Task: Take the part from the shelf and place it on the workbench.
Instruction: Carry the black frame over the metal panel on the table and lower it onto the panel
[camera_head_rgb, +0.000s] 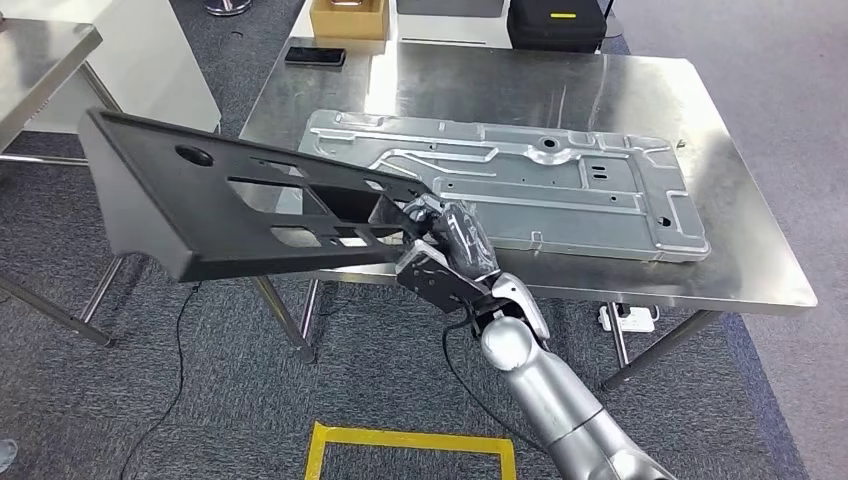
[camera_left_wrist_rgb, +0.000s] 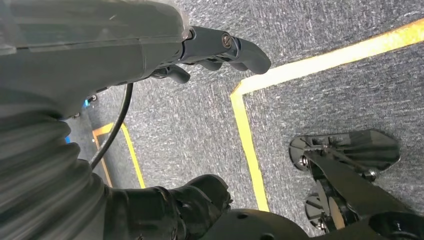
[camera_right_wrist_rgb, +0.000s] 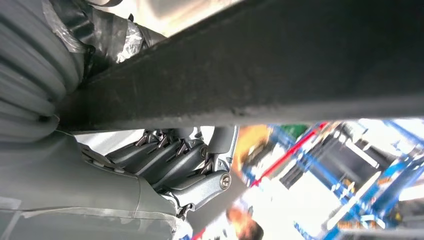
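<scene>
Stainless-steel workbench (camera_head_rgb: 740, 270), already bearing a silver stamped metal panel (camera_head_rgb: 520, 190): long black perforated panel (camera_head_rgb: 200, 205) is gripped at one end by the right hand (camera_head_rgb: 440, 245), cantilevered off the bench edge, liable to twist loose or strike the panel.

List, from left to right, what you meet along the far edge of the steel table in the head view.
Black phone → tan cardboard box → black case with a yellow label.
</scene>
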